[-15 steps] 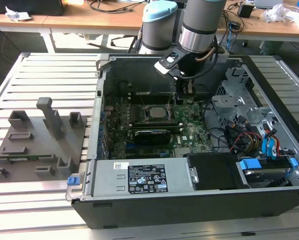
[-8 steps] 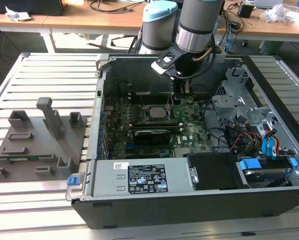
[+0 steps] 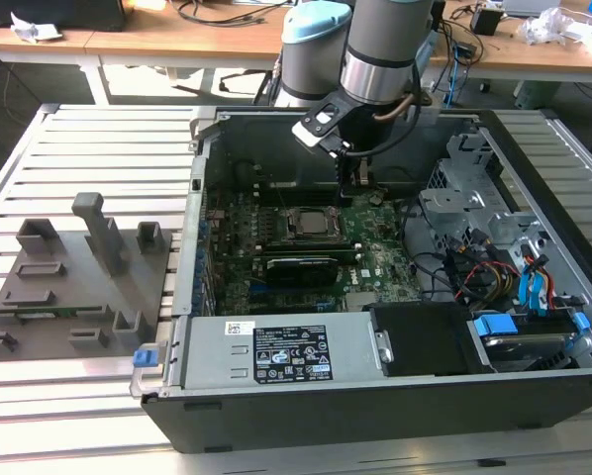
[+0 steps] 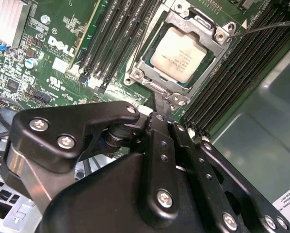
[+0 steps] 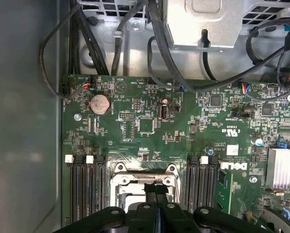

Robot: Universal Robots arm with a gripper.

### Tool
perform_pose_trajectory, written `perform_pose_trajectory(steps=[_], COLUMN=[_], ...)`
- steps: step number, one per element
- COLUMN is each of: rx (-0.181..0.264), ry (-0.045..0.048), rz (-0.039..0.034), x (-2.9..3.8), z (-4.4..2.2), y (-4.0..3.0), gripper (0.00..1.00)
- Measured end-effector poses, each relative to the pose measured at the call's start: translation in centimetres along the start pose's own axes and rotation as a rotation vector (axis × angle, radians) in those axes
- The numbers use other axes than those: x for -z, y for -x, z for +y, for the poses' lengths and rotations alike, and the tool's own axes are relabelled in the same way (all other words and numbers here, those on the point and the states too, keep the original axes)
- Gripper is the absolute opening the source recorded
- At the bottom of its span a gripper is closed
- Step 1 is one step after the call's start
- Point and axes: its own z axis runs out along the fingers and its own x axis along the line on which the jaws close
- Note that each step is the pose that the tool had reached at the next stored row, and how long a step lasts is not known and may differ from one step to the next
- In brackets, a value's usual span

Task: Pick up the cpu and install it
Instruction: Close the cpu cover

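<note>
Currently seated flat in socket (image 4: pixel 141 74), mid-motherboard: cpu (image 4: pixel 179 53). Light, rigid, slick-topped, probably fragile underneath; best taken by opposite edges. Gripper (image 5: pixel 155 190) empty, fingers pressed together, hovering just beside socket, toward exterior view's right.

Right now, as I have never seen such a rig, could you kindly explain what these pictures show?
One robot arm reaches into an open computer case lying on a slatted table. The exterior view is taken from off the arm. Both wrist views ride on the arm and look past its black gripper at the green motherboard. The cpu sits in its socket. The gripper hangs close by the socket, fingers shut and seemingly holding nothing. A grey fixture lies on the table at the exterior view's left.
</note>
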Motion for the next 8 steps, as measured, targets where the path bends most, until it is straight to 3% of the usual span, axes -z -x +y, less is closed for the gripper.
perform_pose_trajectory(steps=[8], rx=[0.000], ry=[0.0000], rz=[-0.0001], x=[-0.12], z=[-0.48], y=[-0.02], gripper=[0.11])
